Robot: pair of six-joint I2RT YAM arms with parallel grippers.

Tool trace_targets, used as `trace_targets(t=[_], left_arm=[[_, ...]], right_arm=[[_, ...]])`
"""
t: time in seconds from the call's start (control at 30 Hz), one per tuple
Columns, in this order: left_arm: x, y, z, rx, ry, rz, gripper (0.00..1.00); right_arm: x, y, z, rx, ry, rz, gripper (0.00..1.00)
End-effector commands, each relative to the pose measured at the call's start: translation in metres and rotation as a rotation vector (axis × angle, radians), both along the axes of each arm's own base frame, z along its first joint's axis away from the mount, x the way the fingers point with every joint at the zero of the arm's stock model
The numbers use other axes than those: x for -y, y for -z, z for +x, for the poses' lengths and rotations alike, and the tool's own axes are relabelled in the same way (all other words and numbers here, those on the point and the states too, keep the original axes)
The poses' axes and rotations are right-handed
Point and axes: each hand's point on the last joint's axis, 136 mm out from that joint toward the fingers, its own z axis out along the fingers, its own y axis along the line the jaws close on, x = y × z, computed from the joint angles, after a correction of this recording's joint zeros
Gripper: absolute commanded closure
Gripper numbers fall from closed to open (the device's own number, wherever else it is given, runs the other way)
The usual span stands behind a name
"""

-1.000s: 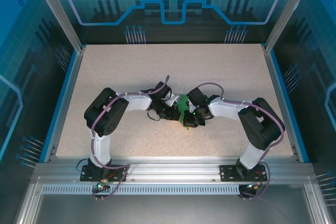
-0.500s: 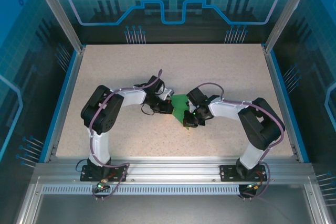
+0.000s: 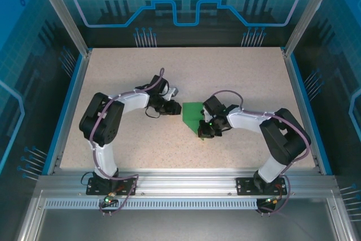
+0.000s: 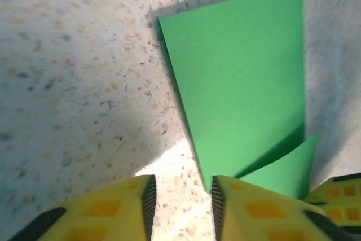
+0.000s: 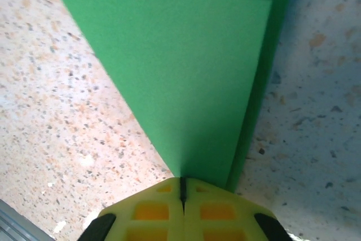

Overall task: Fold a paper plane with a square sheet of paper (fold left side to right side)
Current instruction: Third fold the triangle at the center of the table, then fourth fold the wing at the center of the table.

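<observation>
The square sheet of paper is bright green and folded into a narrow pointed shape, lying mid-table. Its broad end faces the back and its point faces the near side. My right gripper is shut on that point. In the right wrist view the paper narrows down into the shut gripper. My left gripper sits just left of the paper and is open. In the left wrist view the gripper has bare table between its fingers, and the paper's edge runs past the right finger.
The speckled beige table is bordered by blue side walls and an aluminium rail along the near edge. Open tabletop lies behind the paper and to both sides of the arms.
My left gripper has opened, let go of the paper and drawn back to the left. The paper has spread out flatter. The right gripper has stayed shut on the point.
</observation>
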Motion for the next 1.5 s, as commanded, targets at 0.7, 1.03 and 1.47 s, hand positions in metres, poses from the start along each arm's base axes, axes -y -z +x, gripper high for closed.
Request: trace_targets(t=[0.7,1.03,1.47], left_arm=[[0.005,-0.02,-0.036,-0.228,-0.258,-0.239,0.37],[0.018,-0.015,-0.038,-0.254,-0.23,-0.222,0.37],[0.05,-0.018,-0.035,-0.27,-0.149,-0.248,0.41]], right_arm=[[-0.003,-0.024,0.063,0.314,-0.235,0.037,0.4],[0.007,-0.019,0.063,0.284,-0.209,0.044,0.83],[0.014,-0.021,0.064,0.284,-0.183,0.049,0.9]])
